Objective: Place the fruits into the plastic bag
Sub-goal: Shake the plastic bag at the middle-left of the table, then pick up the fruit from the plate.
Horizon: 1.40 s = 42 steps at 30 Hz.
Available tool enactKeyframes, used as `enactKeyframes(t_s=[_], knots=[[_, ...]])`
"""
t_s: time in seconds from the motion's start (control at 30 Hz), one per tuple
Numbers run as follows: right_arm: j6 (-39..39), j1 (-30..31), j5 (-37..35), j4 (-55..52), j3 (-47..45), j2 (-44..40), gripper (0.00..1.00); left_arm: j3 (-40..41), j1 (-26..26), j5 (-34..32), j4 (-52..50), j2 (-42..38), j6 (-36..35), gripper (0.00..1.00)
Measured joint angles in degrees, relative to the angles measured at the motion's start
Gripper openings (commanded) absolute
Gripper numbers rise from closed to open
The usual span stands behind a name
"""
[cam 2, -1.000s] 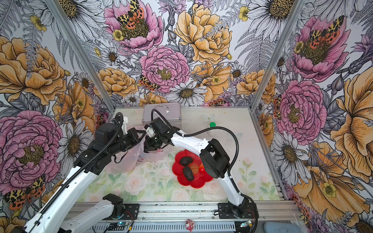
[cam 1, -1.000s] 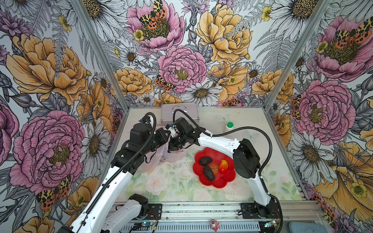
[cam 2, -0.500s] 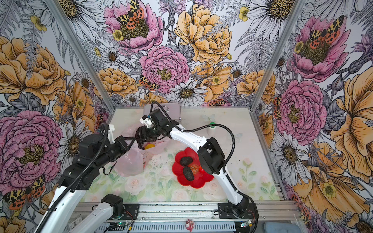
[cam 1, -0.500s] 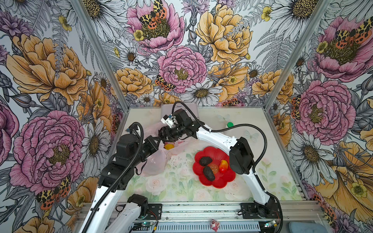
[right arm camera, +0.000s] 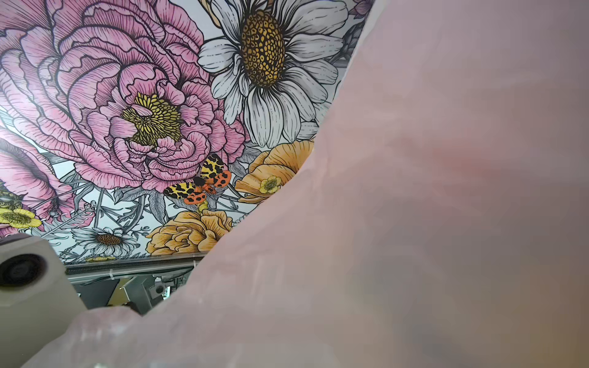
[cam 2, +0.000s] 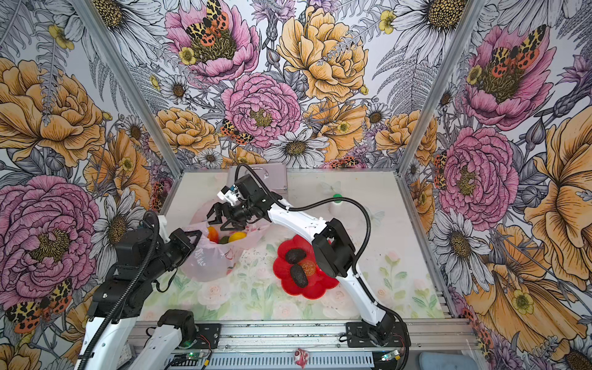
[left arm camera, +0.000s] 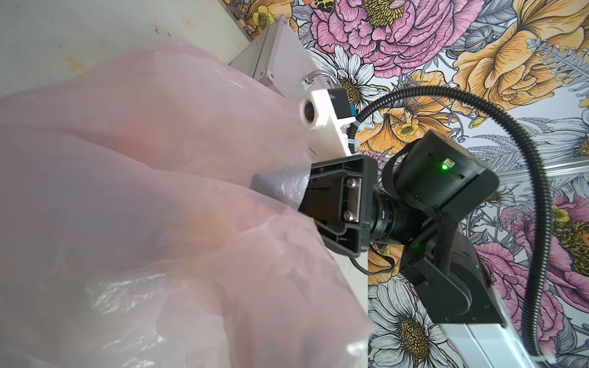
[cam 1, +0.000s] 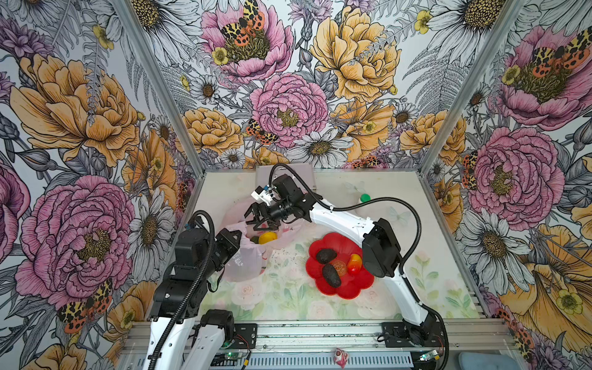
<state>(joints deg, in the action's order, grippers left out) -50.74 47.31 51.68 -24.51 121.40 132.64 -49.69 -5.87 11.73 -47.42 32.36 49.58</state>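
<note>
Two avocados (cam 1: 326, 255), one mango (cam 1: 354, 263): likely light, slick; grip mid-body. Left end effector (cam 1: 236, 238) pinches flimsy plastic bag (cam 1: 245, 267); right end effector (cam 1: 256, 221) gapes empty.

The table (cam 1: 288, 298) was covered with a pale sheet that had a print of soft roses and green leaves. Four things stood directly on it. The pink plastic bag (cam 1: 243, 262) rested on the left part, its lower side on the sheet. Just beside it, toward the right, lay the red plate (cam 1: 349, 288), shaped like a flower. The metal case (cam 2: 275, 176) stood at the back edge, against the wall. A small green object (cam 1: 365, 197) was at the back right, well apart from the plate.
</note>
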Motion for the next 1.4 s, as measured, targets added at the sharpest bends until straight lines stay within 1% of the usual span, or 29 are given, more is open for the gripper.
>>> enactKeyframes(t_s=[0.13,0.23,0.4,0.53,0.6,0.67,0.8,0.87,0.97,1.07,1.17,1.27,1.4], knots=[[0.55,-1.31,-1.22,-0.11,-2.36,-2.93,1.0,0.0,0.11,0.22,0.0,0.31,0.02,0.0],[1.38,-3.32,-3.04,0.0,-7.58,-9.07,0.99,0.76,0.11,0.63,0.02,0.87,0.61,0.0],[3.54,-7.5,-8.94,0.48,-21.73,-26.23,0.99,2.14,0.11,0.87,-0.15,1.46,1.49,0.0],[5.25,-11.52,-15.04,1.03,-35.82,-42.1,1.0,2.93,0.11,0.9,-0.28,0.87,1.51,0.0],[6.16,-13.68,-17.62,-0.61,-41.77,-47.8,0.99,3.5,0.11,1.05,-0.35,0.57,1.51,0.0],[8.55,-15.37,-21.09,-5.38,-46.86,-52.15,1.0,4.13,0.13,1.11,-0.35,0.46,1.51,0.0],[13.25,-15.98,-27.87,-17.84,-51.78,-54.64,0.99,5.44,0.15,1.31,-0.44,0.24,1.55,0.0],[14.71,-15.13,-30.21,-23.39,-53.37,-55.3,1.0,5.95,0.15,1.33,-0.37,-0.22,1.68,0.0],[15.91,-12.74,-32.09,-28.92,-54.18,-56.28,0.99,6.78,0.15,1.46,-0.31,-1.05,1.73,0.0],[17.07,-8.81,-34.16,-31.78,-54.16,-56.3,0.99,7.8,0.26,1.73,-0.2,-1.09,1.7,0.0],[17.88,-4.87,-35.6,-33.88,-54.05,-54.49,1.0,8.2,0.42,1.97,-0.17,-0.76,1.7,0.0],[18.29,-2.69,-36.54,-35.12,-54.05,-51.89,1.0,8.2,0.44,2.12,0.2,-0.7,1.73,0.0],[18.8,-1.53,-38.14,-36.0,-53.59,-48.76,0.99,8.2,0.44,2.34,0.33,-0.7,1.73,0.0]])
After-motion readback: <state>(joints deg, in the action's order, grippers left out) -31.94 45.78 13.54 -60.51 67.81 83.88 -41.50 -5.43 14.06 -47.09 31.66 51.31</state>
